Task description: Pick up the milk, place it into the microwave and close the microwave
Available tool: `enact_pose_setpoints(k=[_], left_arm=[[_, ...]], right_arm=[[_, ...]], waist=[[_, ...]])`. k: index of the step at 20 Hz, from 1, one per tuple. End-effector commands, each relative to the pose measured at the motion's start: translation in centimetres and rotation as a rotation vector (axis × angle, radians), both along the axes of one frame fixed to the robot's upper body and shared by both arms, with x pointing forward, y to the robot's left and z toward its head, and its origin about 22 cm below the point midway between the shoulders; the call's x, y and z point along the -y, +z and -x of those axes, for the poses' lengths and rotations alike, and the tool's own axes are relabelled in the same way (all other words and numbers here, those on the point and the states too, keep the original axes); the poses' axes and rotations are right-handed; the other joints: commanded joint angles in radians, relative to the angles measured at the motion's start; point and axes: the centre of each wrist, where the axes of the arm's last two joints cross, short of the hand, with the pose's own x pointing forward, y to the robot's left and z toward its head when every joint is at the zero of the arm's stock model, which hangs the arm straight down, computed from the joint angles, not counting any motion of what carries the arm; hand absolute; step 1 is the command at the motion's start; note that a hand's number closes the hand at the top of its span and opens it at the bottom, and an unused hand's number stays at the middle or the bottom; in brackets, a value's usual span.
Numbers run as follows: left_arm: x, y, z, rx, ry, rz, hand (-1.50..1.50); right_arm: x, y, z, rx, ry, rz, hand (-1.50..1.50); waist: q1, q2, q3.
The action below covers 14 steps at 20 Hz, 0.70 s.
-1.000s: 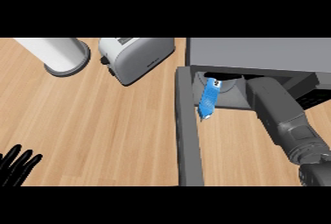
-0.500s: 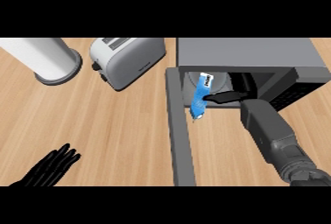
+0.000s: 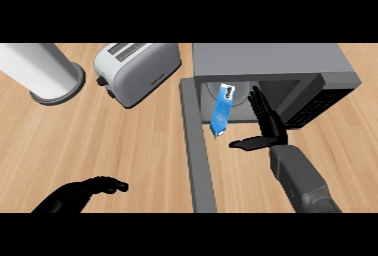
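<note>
1. One milk [image 3: 221,112] carton shows: a blue and white pack, lying in the mouth of the microwave [image 3: 295,62], its white end toward the dark inside and its pointed blue end sticking out past the front sill. No hand holds it.
2. One microwave sits at the upper right of the wooden bench [image 3: 111,145]. It is a grey box with a dark cavity and a dark panel on its right side. Its one door [image 3: 193,150] is swung open and runs as a long grey bar from the left edge of the cavity down toward the view's lower edge.
3. Two hands are in view. The right hand [image 3: 267,125] is held in front of the cavity, just right of the milk and apart from it, fingers straight and pointing into the microwave, thumb spread out to the left; it is wide and carries nothing.
4. The left hand [image 3: 81,192] is low at the lower left above the bench, well apart from the microwave, with its fingers curled inward and nothing in them.
5. One silver toaster [image 3: 136,70] lies just left of the microwave.
6. One white cylinder [image 3: 40,70] on a grey round base stands at the upper left, just beside the toaster.
</note>
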Motion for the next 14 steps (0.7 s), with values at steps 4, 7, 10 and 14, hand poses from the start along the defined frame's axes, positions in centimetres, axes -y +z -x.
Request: enact_pose_setpoints(k=[4, 7, 10, 14], left_arm=[[2.0, -0.5, -2.1, 0.014, -0.005, -0.081, 1.5], [3.0, -1.1, -3.0, -0.006, -0.014, -0.115, 1.5], [4.4, -0.8, -4.8, 0.018, -0.065, -0.178, 1.5], [7.0, -3.7, -5.9, 0.03, -0.116, -0.208, 1.5]], right_arm=[[4.1, -4.3, 6.6, -0.04, -0.047, 0.039, -1.5], [6.2, -4.2, 7.9, -0.029, -0.07, 0.04, -1.5], [9.5, -5.0, 11.7, -0.029, -0.113, 0.043, -1.5], [12.7, -4.0, 14.4, -0.005, -0.128, 0.031, -1.5]], waist=[[-0.023, -0.005, -0.002], [-0.04, -0.009, -0.003], [-0.036, -0.004, -0.003], [-0.038, 0.002, -0.004]])
